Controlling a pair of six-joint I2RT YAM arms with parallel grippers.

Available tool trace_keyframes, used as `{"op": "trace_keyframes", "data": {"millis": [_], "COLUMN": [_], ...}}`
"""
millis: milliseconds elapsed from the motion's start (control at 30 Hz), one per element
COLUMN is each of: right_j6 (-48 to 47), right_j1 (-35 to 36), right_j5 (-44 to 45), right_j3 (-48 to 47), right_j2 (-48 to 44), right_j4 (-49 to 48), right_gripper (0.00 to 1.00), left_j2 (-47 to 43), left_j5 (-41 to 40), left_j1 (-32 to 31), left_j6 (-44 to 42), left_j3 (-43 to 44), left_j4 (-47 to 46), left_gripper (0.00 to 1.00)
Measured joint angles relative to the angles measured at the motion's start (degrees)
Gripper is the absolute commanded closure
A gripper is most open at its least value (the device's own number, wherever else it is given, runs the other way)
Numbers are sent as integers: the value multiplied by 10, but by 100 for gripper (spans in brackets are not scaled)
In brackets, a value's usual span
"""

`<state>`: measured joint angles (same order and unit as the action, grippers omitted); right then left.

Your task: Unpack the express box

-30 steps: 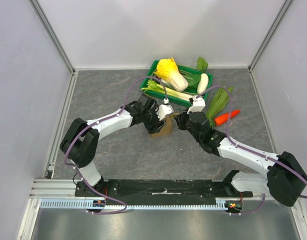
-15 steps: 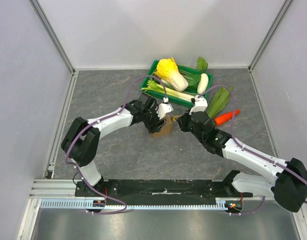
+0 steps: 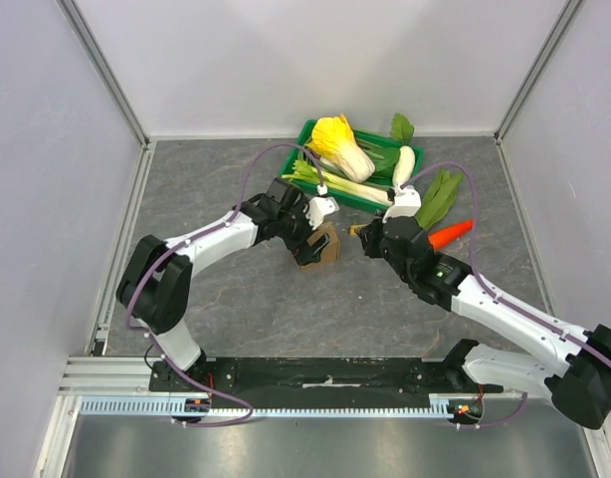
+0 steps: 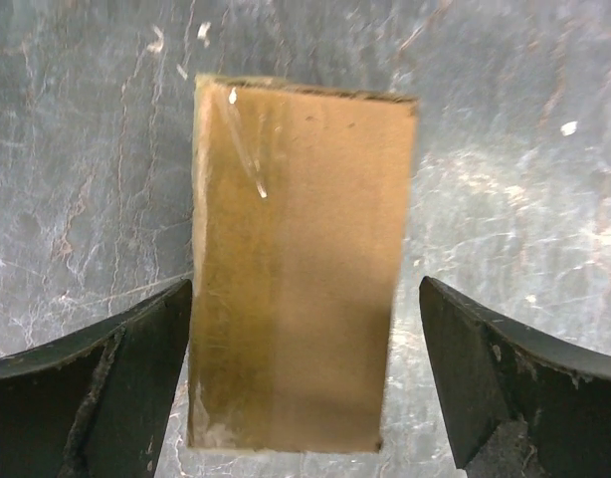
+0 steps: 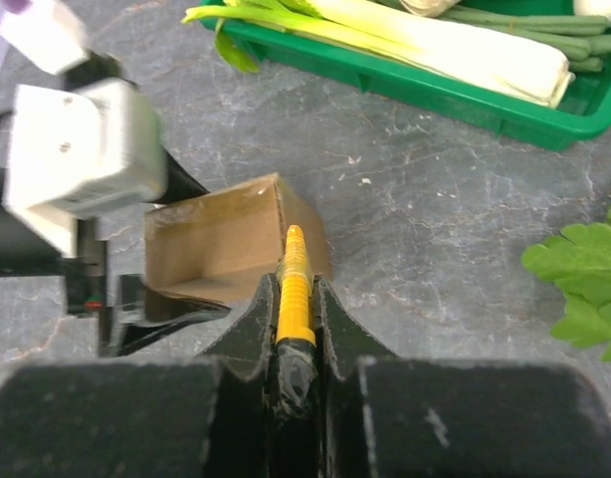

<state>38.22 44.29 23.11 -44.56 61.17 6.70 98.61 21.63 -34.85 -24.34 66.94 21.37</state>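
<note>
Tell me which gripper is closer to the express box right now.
Left. The left gripper straddles the express box, open jaws on either side. The right gripper, shut on a yellow tool, sits just off its right side.

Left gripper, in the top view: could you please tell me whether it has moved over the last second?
Yes. Judged against the green crate, which has stayed put, the left gripper has shifted slightly toward it.

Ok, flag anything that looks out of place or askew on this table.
The express box looks tipped up on an edge, not lying flat, between the open fingers of the left gripper. A carrot and a leafy green lie on the table outside the green crate.
</note>
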Motion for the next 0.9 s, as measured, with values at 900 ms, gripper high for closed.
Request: {"op": "trace_keyframes", "data": {"millis": [900], "right_j6": [-50], "right_j1": [102], "right_j5": [-187], "right_j3": [-178], "right_j2": [191], "right_j4": [36], "right_gripper": [100], "left_j2": [-491], "left_j5": [-270], "left_j1": [0], "left_j6": [194], "left_j3": [-117], "left_j4": [-95], "left_gripper": [0]}}
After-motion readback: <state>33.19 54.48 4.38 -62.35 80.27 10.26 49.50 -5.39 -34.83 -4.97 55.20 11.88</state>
